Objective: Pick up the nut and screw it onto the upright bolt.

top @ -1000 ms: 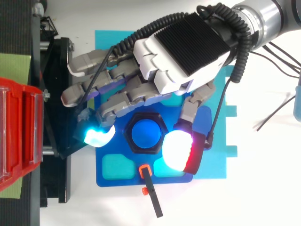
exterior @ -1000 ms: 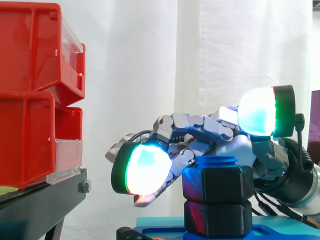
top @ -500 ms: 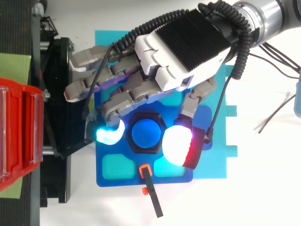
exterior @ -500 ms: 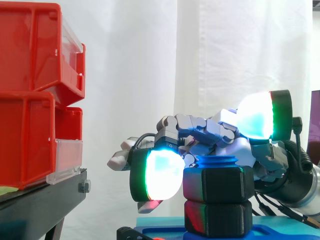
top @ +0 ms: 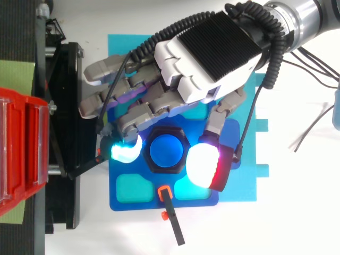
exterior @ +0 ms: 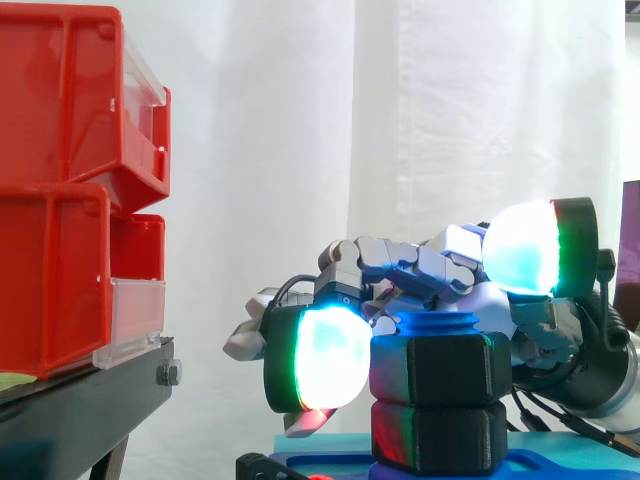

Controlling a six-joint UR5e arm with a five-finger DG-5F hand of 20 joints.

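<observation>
Bolt [exterior: 432,323] shaft mostly hidden inside the nut [exterior: 440,370] tbh, only the tip shows. Red bins [exterior: 60,190] cut off at left edge, hand [top: 207,53] covers far part of blue plate [top: 143,203].

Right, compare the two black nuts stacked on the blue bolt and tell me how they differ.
The upper nut is closer to the hand's glowing pads; the lower nut is untouched. The upper nut sits at the bolt's top, with blue thread showing just above it; the lower nut rests down on the blue base. Both are black, six-sided and similar in size, on the same bolt.
</observation>
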